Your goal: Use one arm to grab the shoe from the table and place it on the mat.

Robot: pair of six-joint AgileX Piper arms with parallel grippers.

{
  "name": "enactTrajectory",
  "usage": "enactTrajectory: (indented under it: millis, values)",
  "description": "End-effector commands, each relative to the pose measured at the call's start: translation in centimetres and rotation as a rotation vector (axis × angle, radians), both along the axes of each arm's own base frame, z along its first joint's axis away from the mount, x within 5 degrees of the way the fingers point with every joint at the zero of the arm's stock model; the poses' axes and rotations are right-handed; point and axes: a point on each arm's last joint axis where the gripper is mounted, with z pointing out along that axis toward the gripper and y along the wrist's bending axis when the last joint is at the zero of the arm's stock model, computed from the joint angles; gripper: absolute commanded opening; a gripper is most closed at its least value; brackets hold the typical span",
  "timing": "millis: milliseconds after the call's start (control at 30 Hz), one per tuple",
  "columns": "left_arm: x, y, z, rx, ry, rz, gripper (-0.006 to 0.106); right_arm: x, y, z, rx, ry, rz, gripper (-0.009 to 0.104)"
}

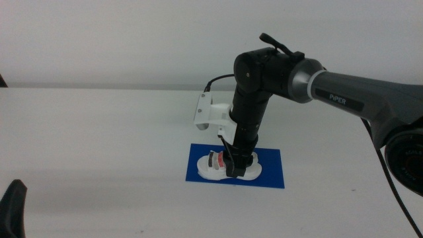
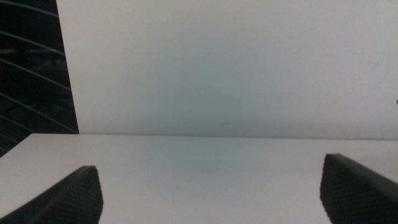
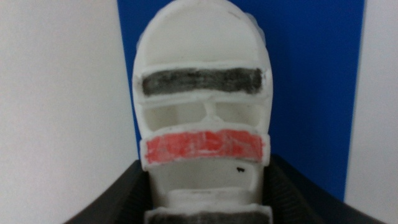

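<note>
Two jaws of the right gripper flank the shoe, closed against its sides; only this wrist view shows that. Middle view: shoe on mat. Left gripper waits, spread wide, empty.

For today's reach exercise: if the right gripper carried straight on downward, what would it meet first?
The right gripper points down, jaws around the small white strapped shoe; directly beneath lies the thin dark-blue rectangular mat, probably first contact.

One shoe (white, with three straps, one red and two dark) and one blue mat are on the tabletop; two grippers show, right and left.
</note>
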Motion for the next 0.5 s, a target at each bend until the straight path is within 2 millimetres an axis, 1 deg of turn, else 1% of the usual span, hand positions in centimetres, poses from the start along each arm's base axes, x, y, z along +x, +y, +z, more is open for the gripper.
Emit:
enactTrajectory:
  millis: [0,67,100,200,233,267,333,367,467]
  values:
    - [-0.1,0.0,-1.1,-0.006,-0.015,0.002,0.094,0.3,0.1,-0.6,0.007,-0.018,-0.028,0.005]
    - [-0.1,0.0,-1.1,-0.007,-0.015,0.002,0.094,0.5,0.2,-0.6,0.016,-0.031,-0.057,0.016]
    - [-0.1,0.0,-1.1,-0.007,-0.015,0.002,0.094,0.5,0.2,-0.6,0.017,-0.032,-0.074,0.025]
    - [-0.1,0.0,-1.1,-0.007,-0.015,0.002,0.094,0.7,0.3,-0.5,0.026,-0.043,-0.121,0.059]
    - [-0.1,0.0,-1.1,-0.007,-0.015,0.002,0.094,0.7,0.3,-0.3,0.032,-0.050,-0.134,0.070]
    - [-0.1,0.0,-1.1,-0.007,-0.015,0.002,0.094,0.7,0.3,0.1,0.038,-0.057,-0.146,0.079]
    - [-0.1,0.0,-1.1,-0.007,-0.015,0.002,0.094,0.7,0.3,2.2,0.075,-0.101,-0.189,0.093]
    - [-0.1,0.0,-1.1,-0.007,-0.015,0.002,0.094,0.6,0.2,3.4,0.094,-0.122,-0.206,0.093]
    - [-0.1,0.0,-1.1,-0.007,-0.015,0.002,0.094,-0.4,-0.5,9.5,0.177,-0.216,-0.245,0.093]
